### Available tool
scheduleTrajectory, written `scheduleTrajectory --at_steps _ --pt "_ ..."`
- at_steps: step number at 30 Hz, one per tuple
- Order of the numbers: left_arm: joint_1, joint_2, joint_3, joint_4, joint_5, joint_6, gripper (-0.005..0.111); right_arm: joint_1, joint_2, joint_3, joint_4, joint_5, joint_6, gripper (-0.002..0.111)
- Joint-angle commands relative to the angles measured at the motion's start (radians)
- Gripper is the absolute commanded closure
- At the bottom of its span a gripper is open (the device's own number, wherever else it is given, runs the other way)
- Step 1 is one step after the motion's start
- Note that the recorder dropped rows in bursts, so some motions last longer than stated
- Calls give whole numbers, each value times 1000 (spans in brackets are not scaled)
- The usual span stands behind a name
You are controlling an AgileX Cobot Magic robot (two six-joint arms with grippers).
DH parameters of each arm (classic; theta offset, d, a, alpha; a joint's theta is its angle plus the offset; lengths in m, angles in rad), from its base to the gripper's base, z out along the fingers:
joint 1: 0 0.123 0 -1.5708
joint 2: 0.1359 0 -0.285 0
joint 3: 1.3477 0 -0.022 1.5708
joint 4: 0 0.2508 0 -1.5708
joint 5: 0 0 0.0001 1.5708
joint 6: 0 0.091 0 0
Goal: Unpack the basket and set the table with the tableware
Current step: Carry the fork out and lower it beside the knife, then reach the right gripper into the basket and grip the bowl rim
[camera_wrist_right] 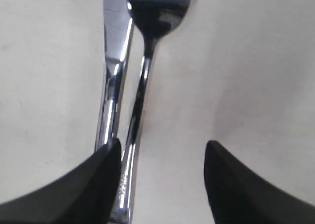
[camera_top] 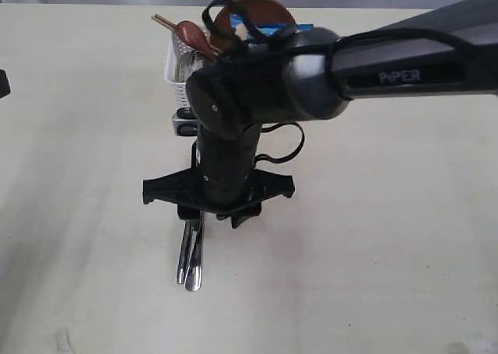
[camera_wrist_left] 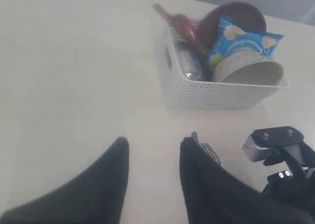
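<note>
The steel knife (camera_wrist_right: 115, 61) and fork (camera_wrist_right: 147, 47) lie side by side on the table (camera_top: 373, 237). My right gripper (camera_wrist_right: 161, 150) stands open over their handles, one finger (camera_wrist_right: 106, 170) against them and bare table across the rest of the gap. From outside, the right gripper (camera_top: 214, 214) points straight down and the handle ends (camera_top: 189, 264) stick out below it. The white basket (camera_wrist_left: 216, 93) holds the brown plate (camera_wrist_left: 236, 17), grey-green bowl (camera_wrist_left: 248, 71), wooden spoon (camera_wrist_left: 182, 22), chopsticks (camera_top: 163, 21) and steel cup (camera_wrist_left: 192, 69). My left gripper (camera_wrist_left: 153, 145) hovers open and empty.
A blue chip bag (camera_wrist_left: 246, 39) leans in the basket between plate and bowl. The right arm (camera_top: 405, 58) crosses over the basket (camera_top: 176, 70) and hides most of it in the exterior view. Pale table surface lies on both sides of the cutlery.
</note>
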Motion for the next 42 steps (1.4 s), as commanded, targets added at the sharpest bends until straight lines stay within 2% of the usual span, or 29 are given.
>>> scheduleTrajectory --at_steps 1,7,11,14,28,35,42 --pt "-1 -2 5 -7 2 2 73 -36 -82 -7 -44 17 -36 54" --pt "-1 -2 5 -7 2 2 73 -115 -242 -9 -179 13 -57 54" --pt "-1 -2 5 -7 2 2 73 -172 -320 -9 -516 4 -57 54" --pt "-1 -2 5 -7 2 2 73 -196 -322 -9 -699 17 -68 54" --pt "-1 -2 5 -7 2 2 73 -212 -147 -9 -1001 -172 -104 54" --pt "-1 -2 5 -7 -4 2 73 -212 -84 -9 -1064 -294 -79 54" --pt "-1 -2 5 -7 -4 2 73 -214 -31 -34 -1116 -246 -71 54"
